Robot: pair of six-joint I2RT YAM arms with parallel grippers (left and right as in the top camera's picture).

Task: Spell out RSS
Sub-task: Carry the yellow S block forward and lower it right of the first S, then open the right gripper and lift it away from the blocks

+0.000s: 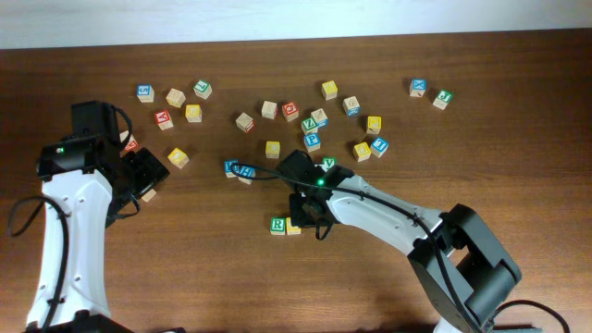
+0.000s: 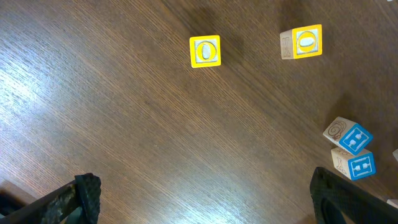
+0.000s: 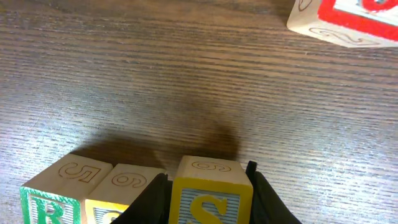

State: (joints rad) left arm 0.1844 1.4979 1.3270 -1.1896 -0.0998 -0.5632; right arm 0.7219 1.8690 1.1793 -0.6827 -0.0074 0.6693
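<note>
While rt gripper (image 1: 306,216) clamps 1 S cube (image 3: 210,200) bottom-centre — beside 1 R cube (image 3: 51,202), 1 yellow cube (image 3: 119,194) — lt gripper (image 2: 205,200) gapes empty.

The table (image 3: 186,74) is dark brown wood with a fine, clear grain and a soft sheen, brightest at the left of the left wrist view. The S cube (image 3: 211,193), the R cube (image 3: 53,193) and the red-faced cube (image 3: 342,22) at the upper right are smooth pale wood with engraved sides and painted coloured faces. The fingers (image 3: 149,202) look like matt black plastic.
</note>
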